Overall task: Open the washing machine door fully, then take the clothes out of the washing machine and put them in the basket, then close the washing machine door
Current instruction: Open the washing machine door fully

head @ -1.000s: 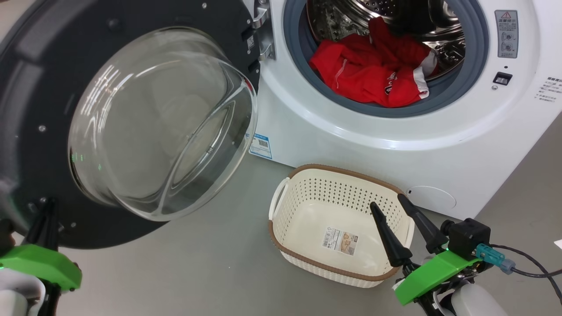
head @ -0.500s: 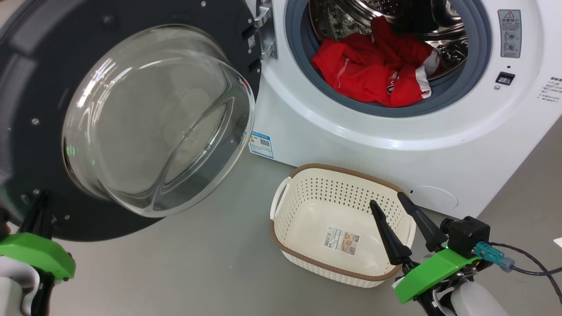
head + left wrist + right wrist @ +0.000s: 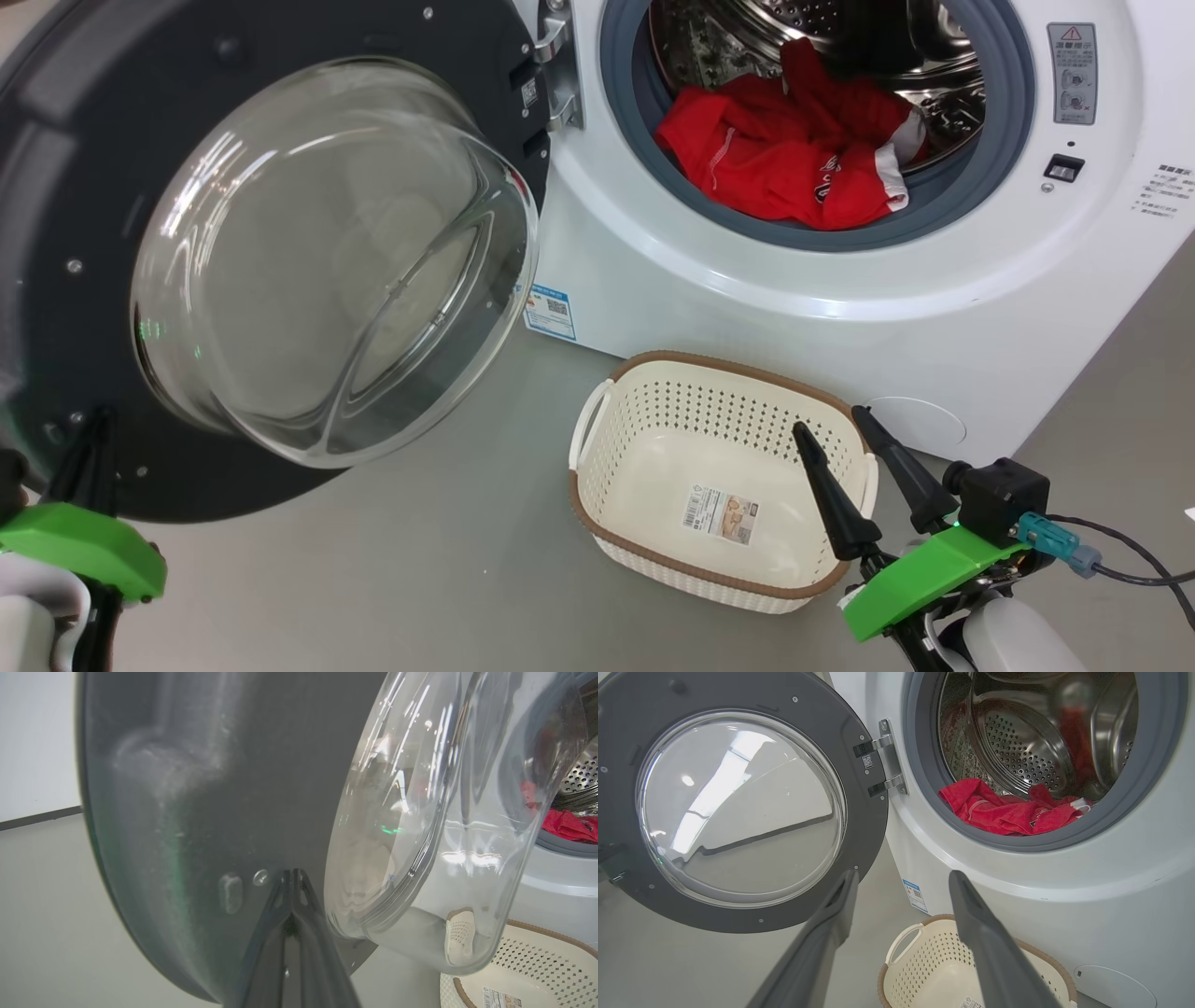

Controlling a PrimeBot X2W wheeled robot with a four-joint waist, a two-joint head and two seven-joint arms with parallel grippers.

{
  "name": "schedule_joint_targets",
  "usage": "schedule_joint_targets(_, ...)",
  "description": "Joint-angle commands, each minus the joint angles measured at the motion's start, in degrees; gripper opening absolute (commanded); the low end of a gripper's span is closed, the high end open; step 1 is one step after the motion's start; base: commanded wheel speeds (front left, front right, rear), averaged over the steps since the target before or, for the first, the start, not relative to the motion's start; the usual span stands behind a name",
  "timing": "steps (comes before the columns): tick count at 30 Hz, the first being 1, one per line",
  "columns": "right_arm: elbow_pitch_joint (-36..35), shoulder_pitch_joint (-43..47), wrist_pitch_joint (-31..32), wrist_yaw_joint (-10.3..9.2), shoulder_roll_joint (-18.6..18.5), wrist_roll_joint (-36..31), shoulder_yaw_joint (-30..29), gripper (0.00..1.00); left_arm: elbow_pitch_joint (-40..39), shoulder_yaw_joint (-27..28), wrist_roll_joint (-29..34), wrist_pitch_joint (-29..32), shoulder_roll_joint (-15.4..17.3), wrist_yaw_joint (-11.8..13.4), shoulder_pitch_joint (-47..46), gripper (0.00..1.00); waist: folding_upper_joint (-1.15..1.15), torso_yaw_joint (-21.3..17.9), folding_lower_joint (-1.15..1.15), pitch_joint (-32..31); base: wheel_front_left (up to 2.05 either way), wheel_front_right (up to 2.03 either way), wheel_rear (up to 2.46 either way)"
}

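The washing machine stands with its door swung out to the left, the glass bowl facing me. Red clothes lie at the drum's front lip, also in the right wrist view. The cream basket sits empty on the floor before the machine. My left gripper is shut, holding nothing, with its tips at the door's dark inner rim. My right gripper is open above the basket's right end, and its fingers point toward the machine.
A blue label sticker marks the washer's lower left corner. A round cover sits low on its front. A cable trails from my right wrist. Grey floor spreads between door and basket; a white wall lies beyond the door.
The door's glass bowl has edged slightly left with my left gripper at its rim. The head view has shifted a little. The right gripper, basket and clothes stay as they were.
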Motion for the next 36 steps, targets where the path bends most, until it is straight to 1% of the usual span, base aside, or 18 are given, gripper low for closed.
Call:
schedule_joint_targets(1, -1.23, -1.31, -0.68, 0.09, 0.51, 0.07, 0.88, 1.00, -1.89, 2.26, -0.86, -0.88, 3.19, -0.02, -0.21, 0.00, 0.00, -0.17, 0.00, -0.19, 0.00, 0.00, 0.00)
schedule_joint_targets(7, -1.15, -0.99, -0.68, 0.09, 0.64, 0.17, 0.73, 1.00, -6.66, 3.15, -0.71, -1.12, 2.54, 0.53, 3.47, 0.00, 0.00, -0.56, 0.00, -0.99, 0.00, 0.00, 0.00)
schedule_joint_targets(13, -1.20, -0.68, -0.68, 0.09, 0.47, 0.30, 0.65, 1.00, -12.70, 3.54, -0.43, -1.17, 1.70, 1.69, 7.44, 0.01, 0.00, -0.86, 0.00, -1.79, 0.00, 0.00, 0.00)
schedule_joint_targets(15, -1.23, -0.59, -0.68, 0.09, 0.42, 0.32, 0.74, 1.00, -14.74, 3.47, -0.36, -1.18, 1.34, 2.10, 8.63, 0.69, 0.00, -1.04, 0.00, -1.96, 0.00, 0.00, 0.00)
schedule_joint_targets(16, -1.25, -0.56, -0.68, 0.09, 0.41, 0.32, 0.78, 1.00, -15.84, 3.40, -0.31, -1.18, 1.10, 2.37, 9.24, 1.00, 0.00, -1.16, 0.00, -2.03, 0.00, 0.00, 0.00)
schedule_joint_targets(19, -1.32, -0.57, -0.68, 0.09, 0.39, 0.28, 0.89, 1.00, -18.01, 3.37, -0.17, -1.18, 0.82, 2.95, 10.33, 1.00, 0.00, -1.55, 0.00, -2.11, 0.00, 0.00, 0.00)
schedule_joint_targets(24, -1.44, -0.66, -0.68, 0.09, 0.07, 0.17, 1.14, 1.00, -23.27, 3.54, -0.09, -1.19, -0.05, 4.65, 13.54, 1.00, 0.00, -3.30, 0.00, -2.43, 0.00, 0.00, 0.00)
schedule_joint_targets(32, -1.75, -0.59, -0.68, 0.09, -0.23, 0.09, 1.57, 1.00, -30.60, 3.50, 0.91, -1.20, -1.83, 7.47, 18.06, 1.00, 0.00, -7.79, 0.00, -3.01, 0.00, 0.00, 0.00)
schedule_joint_targets(36, -1.85, -0.62, -0.68, 0.09, -0.11, 0.33, 2.01, 1.00, -33.27, 3.42, 1.58, -1.20, -2.37, 8.30, 19.69, 1.00, 0.00, -10.36, 0.00, -3.15, 0.00, 0.00, 0.00)
